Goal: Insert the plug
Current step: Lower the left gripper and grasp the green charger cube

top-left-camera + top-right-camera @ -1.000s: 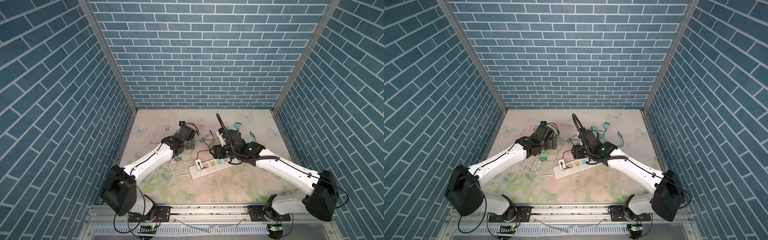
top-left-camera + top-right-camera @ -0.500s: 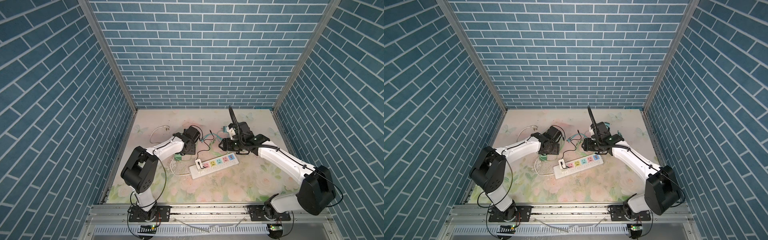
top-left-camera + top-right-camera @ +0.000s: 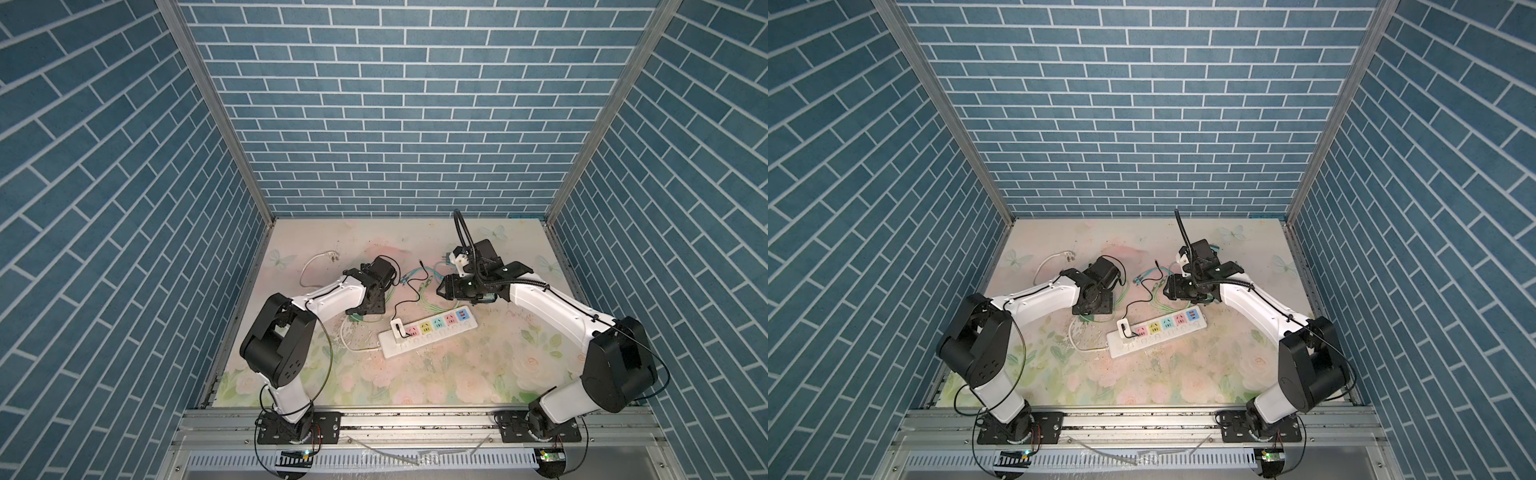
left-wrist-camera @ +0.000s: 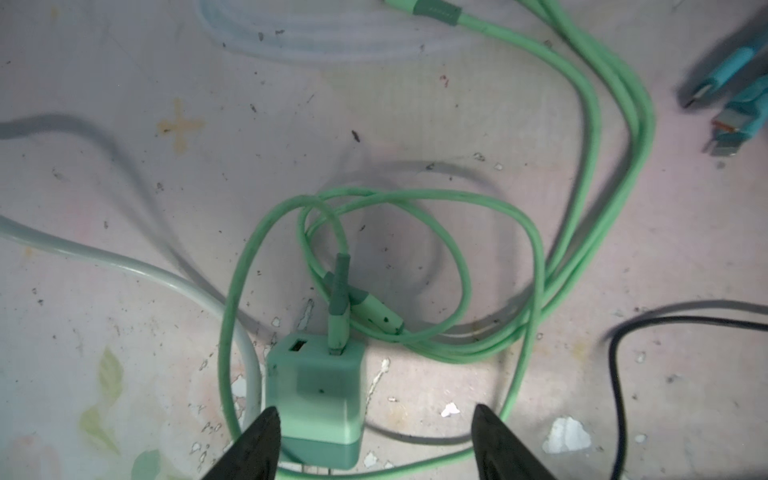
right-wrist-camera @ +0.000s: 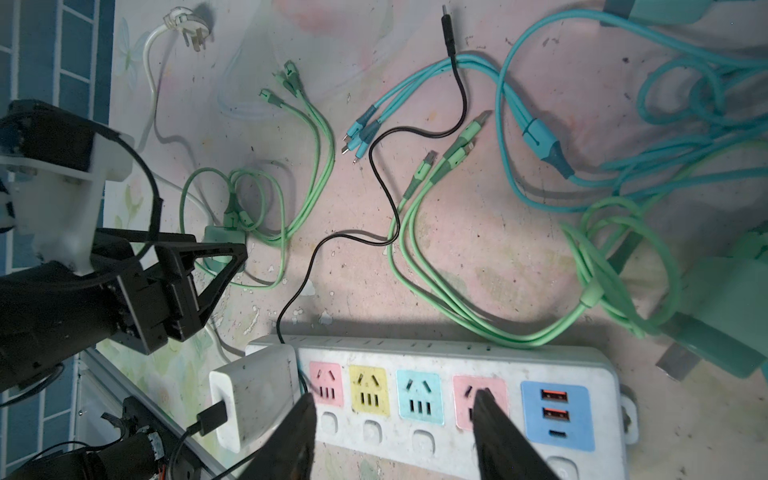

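The plug, a mint-green charger block (image 4: 316, 390) with a green cable in one of its ports, lies on the floral table. My left gripper (image 4: 374, 409) stands open over it: one fingertip (image 4: 266, 424) is at the block's side, the other is well apart. The right wrist view shows that block (image 5: 220, 237) between the left fingers. The white power strip (image 3: 432, 332) (image 3: 1158, 332) lies mid-table with several coloured sockets. My right gripper (image 5: 395, 392) hangs open above the strip (image 5: 457, 365), holding nothing. In both top views the left gripper (image 3: 365, 316) (image 3: 1090, 311) points down and the right gripper (image 3: 440, 289) (image 3: 1166, 291) sits behind the strip.
A white adapter (image 5: 253, 399) with a black cable (image 5: 386, 187) fills the strip's end socket. Green and teal multi-head cables (image 5: 415, 216) sprawl behind the strip. Another green charger (image 5: 723, 299) lies by the strip's USB end. A white three-pin plug (image 3: 330, 255) lies at the back left.
My left gripper has come down over the green charger and its jaws have narrowed from wide open. The right gripper's jaws have closed a little; its tip has moved back and a little lower.
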